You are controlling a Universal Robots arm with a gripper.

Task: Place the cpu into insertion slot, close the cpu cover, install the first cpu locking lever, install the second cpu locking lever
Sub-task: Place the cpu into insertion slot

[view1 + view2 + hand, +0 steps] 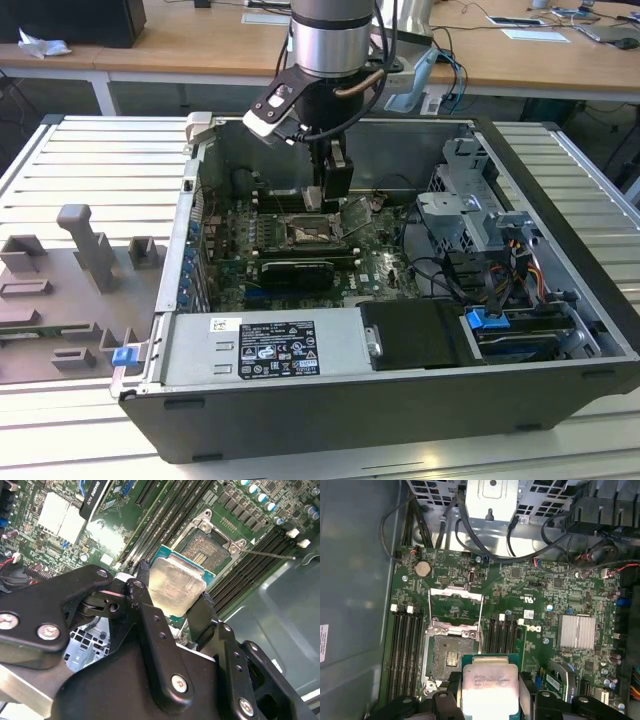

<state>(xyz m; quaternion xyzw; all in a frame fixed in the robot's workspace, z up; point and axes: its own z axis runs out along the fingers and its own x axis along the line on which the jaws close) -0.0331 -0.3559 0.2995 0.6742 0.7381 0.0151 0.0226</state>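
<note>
The gripper [490,700] is clamped on two opposite edges of the cpu [490,682]. The chip lies flat with its metal top up and its edges square with the board [555,595]; being square, it has no long axis. It hangs clear of the board, just beside the insertion slot [451,655], which in the exterior view lies at seven o'clock of the gripper. The slot stands uncovered, with memory slots [405,645] flanking it. Beyond it the cpu cover [456,593] is swung back, and the case wall [400,150] stands well apart.

cpu [490,685] edge cut off, slot [449,652] part hidden
</note>
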